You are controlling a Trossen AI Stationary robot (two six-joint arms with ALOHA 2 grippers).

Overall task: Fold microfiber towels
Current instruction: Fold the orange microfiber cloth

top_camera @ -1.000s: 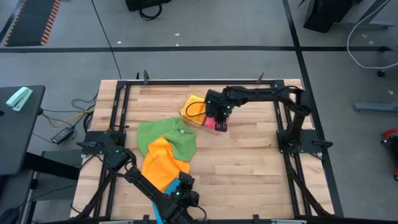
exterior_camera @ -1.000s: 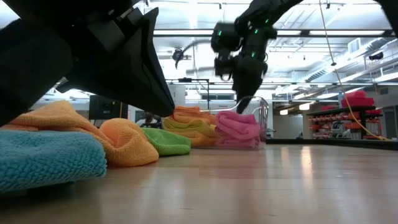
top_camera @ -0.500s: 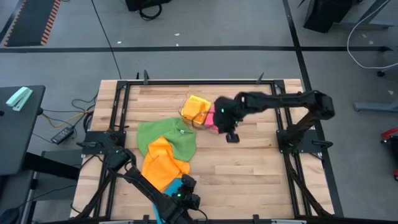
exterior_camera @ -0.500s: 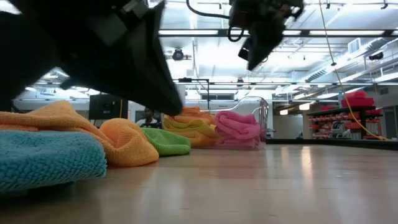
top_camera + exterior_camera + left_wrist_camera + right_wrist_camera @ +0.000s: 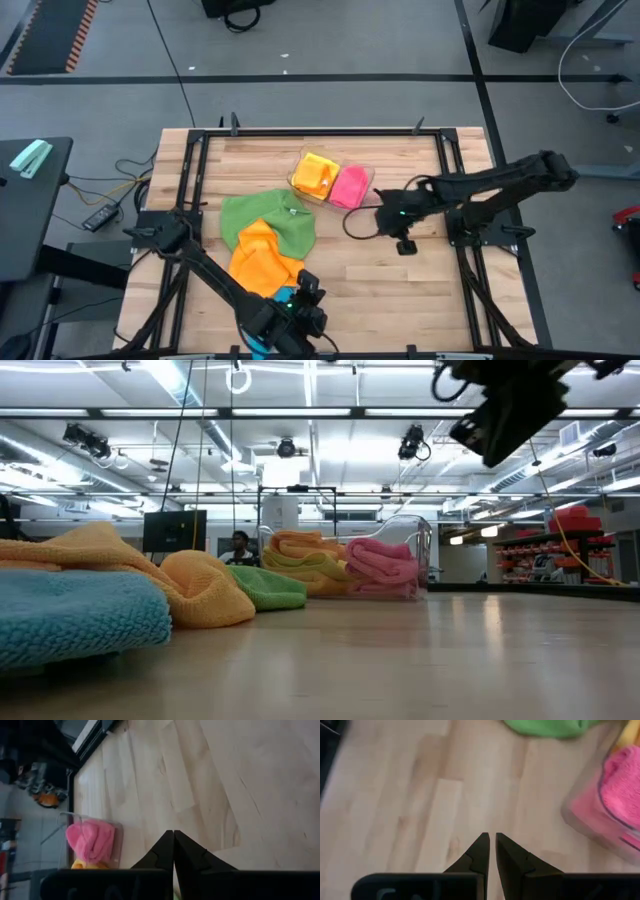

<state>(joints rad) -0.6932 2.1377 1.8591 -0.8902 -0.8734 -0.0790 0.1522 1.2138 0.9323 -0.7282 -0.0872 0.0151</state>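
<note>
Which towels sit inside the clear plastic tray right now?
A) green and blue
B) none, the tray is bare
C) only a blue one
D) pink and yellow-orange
D: the high view shows a pink towel and a yellow-orange towel side by side in the clear plastic tray, while the green towel lies loose on the table.

left pincer (image 5: 300, 300): closed, empty, raised at near edge | right pincer (image 5: 404, 243): nearly closed, empty, raised
</note>
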